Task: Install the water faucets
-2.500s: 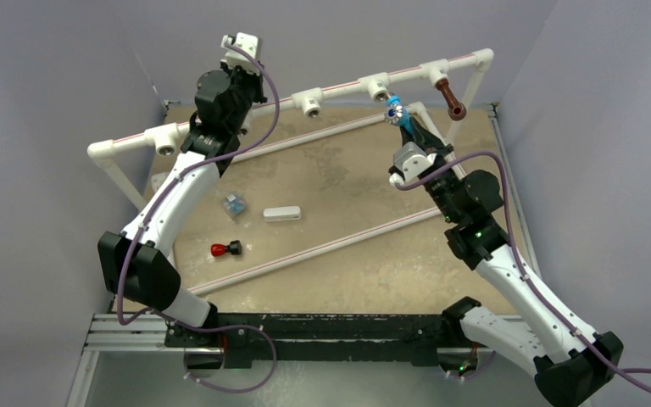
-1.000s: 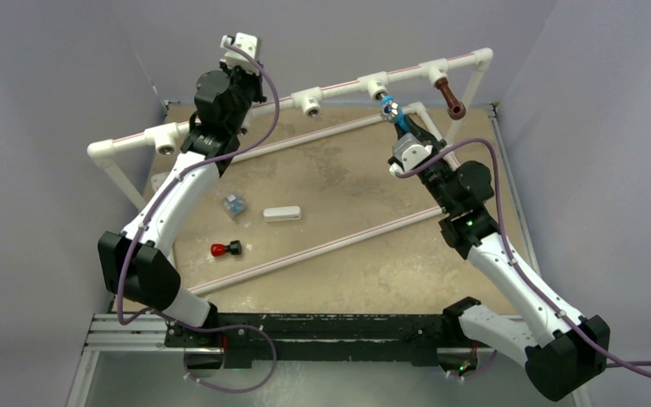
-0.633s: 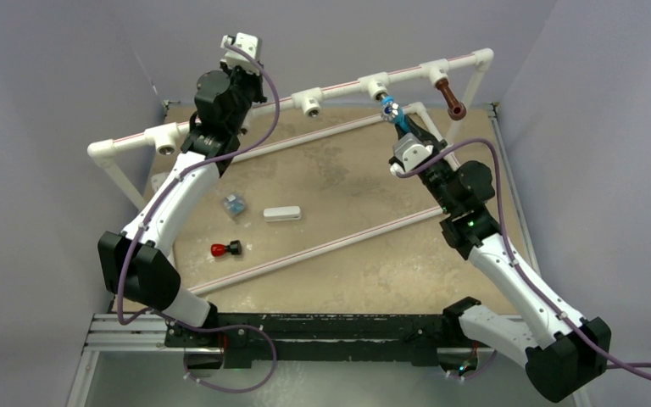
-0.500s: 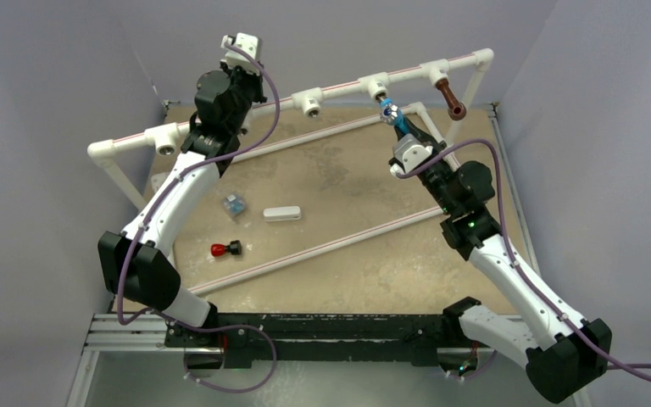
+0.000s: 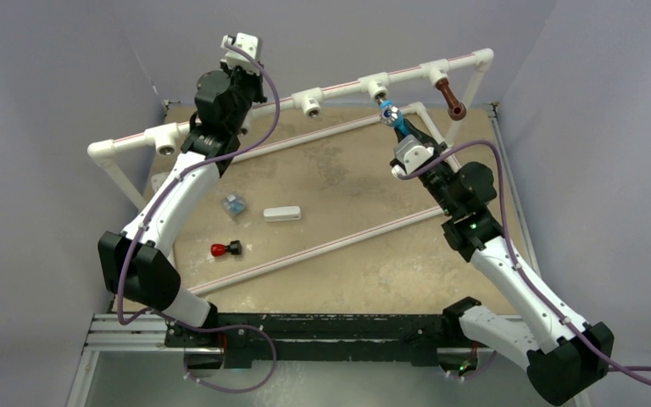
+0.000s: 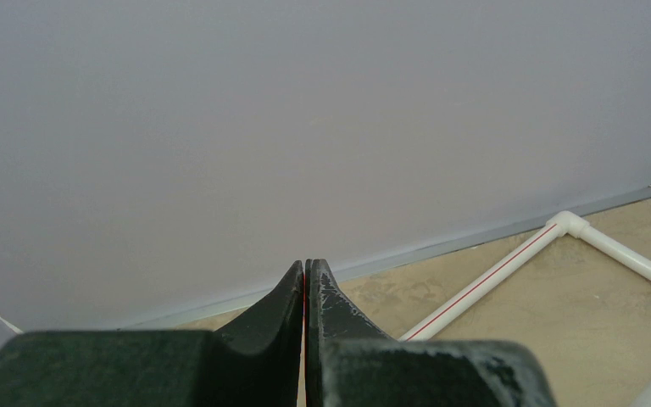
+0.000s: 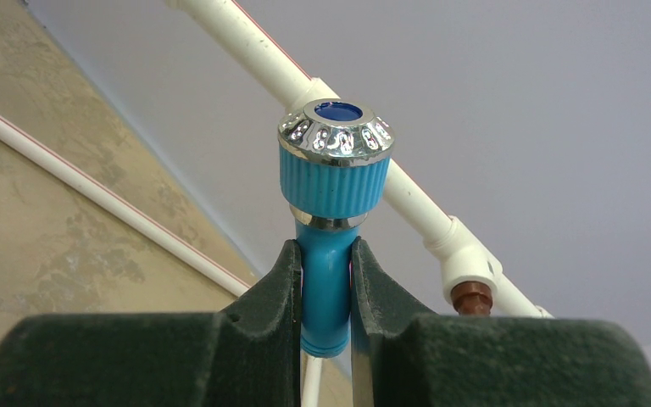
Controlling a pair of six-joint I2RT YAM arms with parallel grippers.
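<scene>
my right pincer (image 7: 326, 284) is clamped on the blue faucet (image 7: 335, 165), the jaws pinching its blue stem just below the ribbed knob with the silvery cap. compared with a couple of seconds ago, i have barely moved it. back then it already hung close to the white tee fitting (image 5: 375, 86) on the raised pipe rail (image 5: 339, 86). now its silvery end sits just under and beside that tee, though i cannot tell whether they touch. over the last half second it has barely shifted.

the brown faucet (image 5: 451, 98) hangs from the next tee to the right, same as before. my left pincer (image 6: 305, 284) is closed on nothing, fingertips pressed together, up by the rail, a little left of its middle, and it has not budged. on the table (image 5: 347, 229) the white block (image 5: 281, 214), the red-capped piece (image 5: 221, 249) and the small pale blue piece (image 5: 235, 204) lie where they did.
</scene>
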